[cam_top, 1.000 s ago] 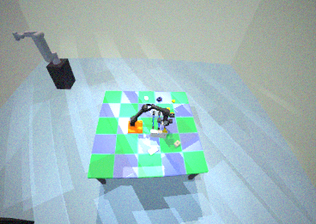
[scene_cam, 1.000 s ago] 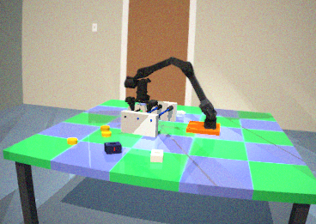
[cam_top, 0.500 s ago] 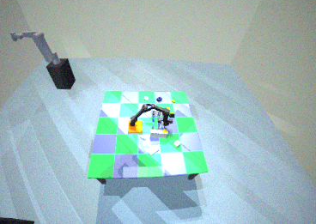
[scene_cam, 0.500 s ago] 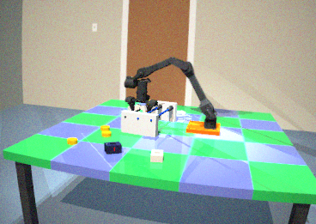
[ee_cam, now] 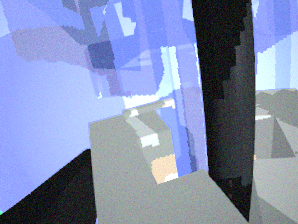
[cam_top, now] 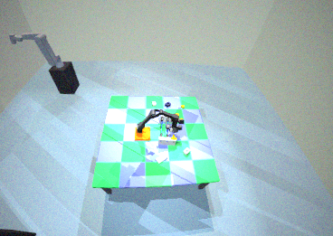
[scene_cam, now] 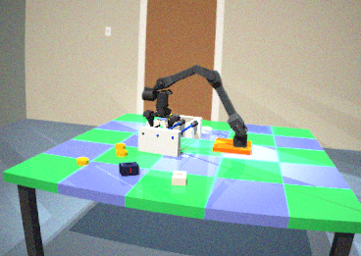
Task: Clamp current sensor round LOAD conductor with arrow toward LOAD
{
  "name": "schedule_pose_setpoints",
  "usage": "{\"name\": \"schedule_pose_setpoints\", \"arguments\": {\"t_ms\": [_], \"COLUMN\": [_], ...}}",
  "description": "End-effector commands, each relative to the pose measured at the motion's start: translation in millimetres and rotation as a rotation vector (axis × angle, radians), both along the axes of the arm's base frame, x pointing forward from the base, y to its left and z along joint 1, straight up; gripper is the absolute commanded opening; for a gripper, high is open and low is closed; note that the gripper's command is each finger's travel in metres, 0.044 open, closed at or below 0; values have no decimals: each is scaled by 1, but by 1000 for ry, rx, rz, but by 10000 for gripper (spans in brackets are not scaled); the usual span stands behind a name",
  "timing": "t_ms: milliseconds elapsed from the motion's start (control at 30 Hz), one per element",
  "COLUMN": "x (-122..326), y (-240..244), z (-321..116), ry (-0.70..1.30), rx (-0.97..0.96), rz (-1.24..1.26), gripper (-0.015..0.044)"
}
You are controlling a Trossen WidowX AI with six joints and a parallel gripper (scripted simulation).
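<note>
The sensor (ee_cam: 130, 195) fills the lower wrist view as a grey block, with its other half at the right edge. A thick black conductor (ee_cam: 227, 100) runs between the halves. Whether the halves meet behind it is hidden. My gripper (scene_cam: 162, 121) (cam_top: 173, 130) is low between the white end panels of the conductor rack (scene_cam: 159, 142) (cam_top: 167, 141). It is shut on the sensor, its fingers wide apart; one dark finger shows against the sensor's left side in the wrist view. The sensor is too small to make out in the top and exterior views. No LOAD marking or arrow is readable.
Blue-and-black conductors (scene_cam: 188, 128) span the rack beside the gripper. A dark block (scene_cam: 128, 169) (cam_top: 167, 104), a white block (scene_cam: 180, 178) and yellow discs (scene_cam: 82, 161) lie outside the rack. The arm stands on an orange base (scene_cam: 223, 146) (cam_top: 143, 136).
</note>
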State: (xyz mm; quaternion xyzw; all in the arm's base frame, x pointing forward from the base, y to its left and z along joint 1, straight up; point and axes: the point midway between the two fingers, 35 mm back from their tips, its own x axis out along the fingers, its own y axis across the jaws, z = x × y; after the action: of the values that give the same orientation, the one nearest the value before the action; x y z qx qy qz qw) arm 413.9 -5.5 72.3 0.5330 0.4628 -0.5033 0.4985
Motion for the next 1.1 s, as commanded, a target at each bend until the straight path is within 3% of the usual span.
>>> {"name": "schedule_pose_setpoints", "arguments": {"t_ms": [0, 1067], "x": [0, 0], "y": [0, 0], "z": [1, 3], "ry": [-1, -40], "rx": [0, -2], "rz": [0, 0], "gripper": [0, 0]}}
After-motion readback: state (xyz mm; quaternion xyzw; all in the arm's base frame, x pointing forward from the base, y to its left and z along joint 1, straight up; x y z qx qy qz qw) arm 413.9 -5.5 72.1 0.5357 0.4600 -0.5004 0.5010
